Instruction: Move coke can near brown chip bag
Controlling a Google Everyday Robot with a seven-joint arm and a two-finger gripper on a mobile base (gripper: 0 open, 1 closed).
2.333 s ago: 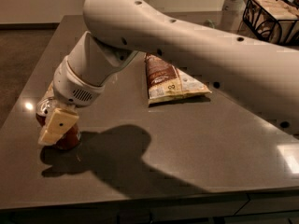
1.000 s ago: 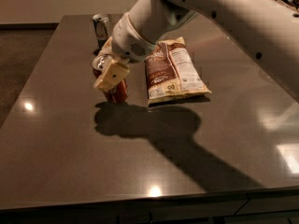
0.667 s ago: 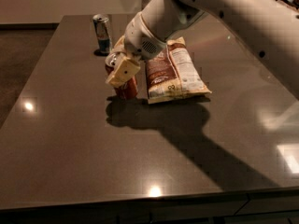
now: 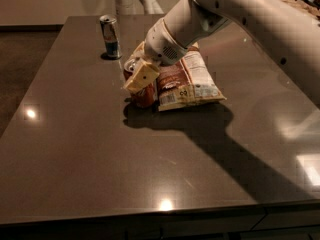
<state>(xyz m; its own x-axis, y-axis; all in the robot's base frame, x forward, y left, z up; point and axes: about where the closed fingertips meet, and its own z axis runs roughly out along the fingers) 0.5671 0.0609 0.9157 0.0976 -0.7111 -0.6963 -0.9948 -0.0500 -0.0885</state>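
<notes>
1. The white arm [image 4: 240, 14] is reaching in from about two o'clock, sloping down across the dark grey table [image 4: 90, 154] toward its upper middle.
2. The gripper [image 4: 139, 77] is sitting low over the table, just off the left edge of the brown chip bag [image 4: 192, 81].
3. It is opening around the coke can [image 4: 146, 98]. One cream-coloured finger [image 4: 142, 75] is lying across the front of the can, and the other is mostly hiding behind it, with only its tip showing.
4. The coke can is standing roughly upright between the fingers, its red side showing below the finger and a bit of silver top peeking out at the upper left.
5. The can is pressing right up against the bag's nine o'clock edge, touching it or as good as touching.
6. From here I cannot tell whether the can's base is resting on the table or hanging just above it.
7. The bag is lying flat, its brown half facing the can and its white label panel pointing toward three o'clock.
8. A slimmer silver-and-blue can [image 4: 110, 36] is standing upright by itself at about eleven o'clock from the coke can, near it but clear of the gripper.
9. The arm's shadow [image 4: 205, 129] is falling across the tabletop toward five o'clock.
</notes>
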